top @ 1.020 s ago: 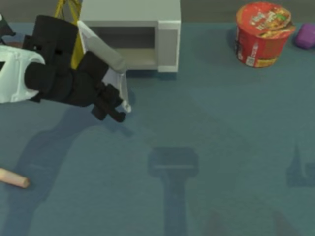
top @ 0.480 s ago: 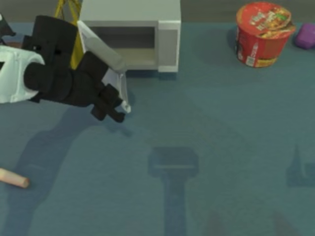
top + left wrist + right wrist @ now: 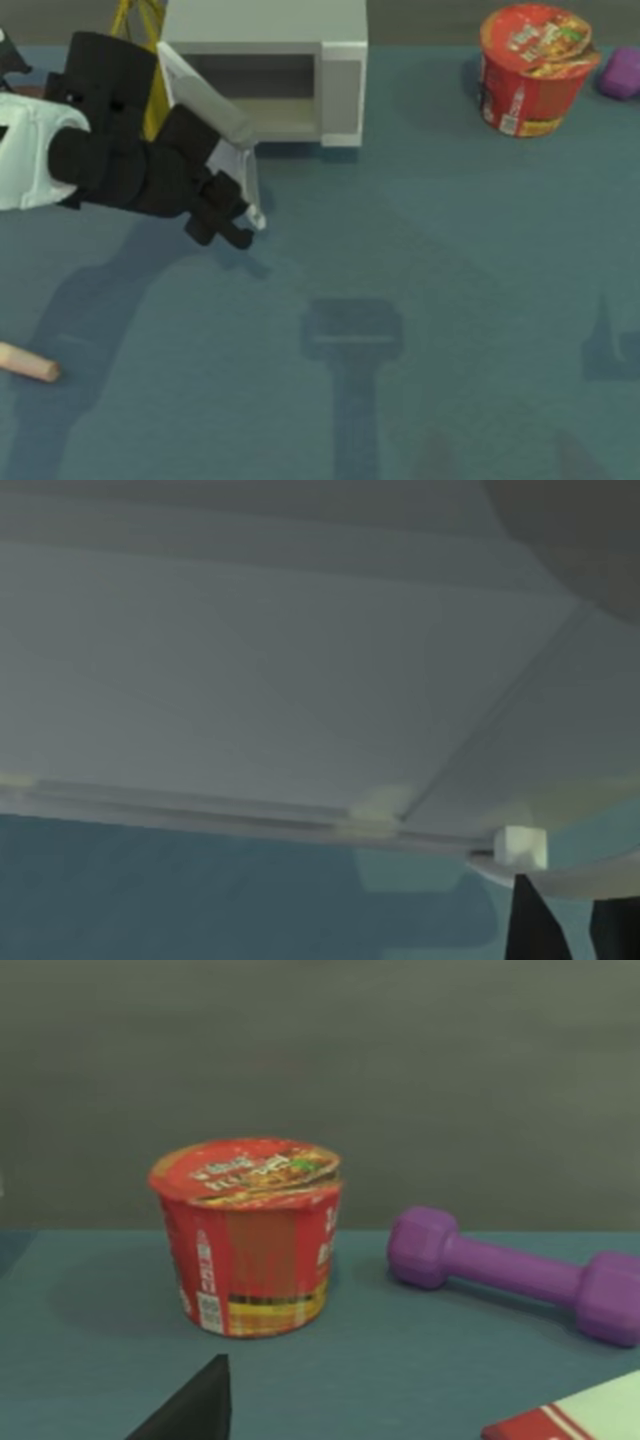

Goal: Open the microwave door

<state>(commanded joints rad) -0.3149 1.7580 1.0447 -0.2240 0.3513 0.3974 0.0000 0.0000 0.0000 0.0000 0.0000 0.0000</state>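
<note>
The white-grey microwave [image 3: 300,25] stands at the back of the table, left of centre, with its cavity showing. The microwave door [image 3: 205,95] is swung out toward the front left, well away from the narrow control panel [image 3: 343,92]. My left gripper [image 3: 238,225] is at the door's free edge, a little open just below the door's white handle [image 3: 570,880]. In the left wrist view the door panel [image 3: 250,680] fills most of the picture, with the left gripper [image 3: 575,930] just below the handle. My right gripper [image 3: 330,1430] is parked off the top view and stands open; one black fingertip [image 3: 205,1405] shows.
A red noodle cup [image 3: 533,68] and a purple dumbbell [image 3: 621,72] sit at the back right. A yellow frame [image 3: 135,20] stands behind my left arm. A tan stick [image 3: 28,362] lies at the left edge. A red-and-white flat thing [image 3: 570,1415] lies near my right gripper.
</note>
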